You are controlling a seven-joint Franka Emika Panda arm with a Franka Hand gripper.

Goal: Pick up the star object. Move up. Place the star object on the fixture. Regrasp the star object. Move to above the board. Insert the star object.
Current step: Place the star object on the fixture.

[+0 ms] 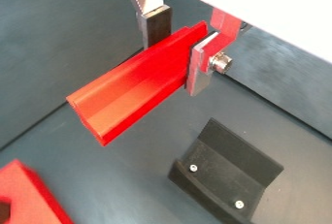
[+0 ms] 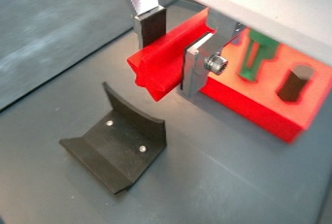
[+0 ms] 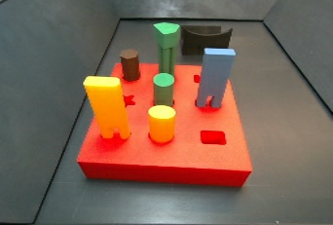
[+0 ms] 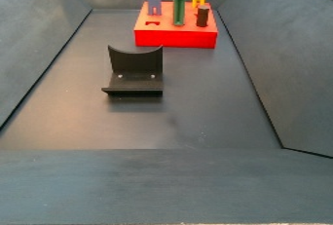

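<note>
in both wrist views the pincer point(image 1: 180, 46) shows as two flat silver metal plates, each with square-cut edges and a dull brushed sheen. one finger point(image 1: 151, 5) is a narrow upright plate carrying a dark, almost black rectangular pad point(image 1: 157, 28) on its lower part. the nearer finger point(image 2: 197, 68) is a wider pale grey plate with a round silver screw or bolt head point(image 2: 218, 65) standing out from its outer face; the same bolt point(image 1: 222, 63) looks knurled and slightly shadowed. no cables or markings can be made out.
</note>
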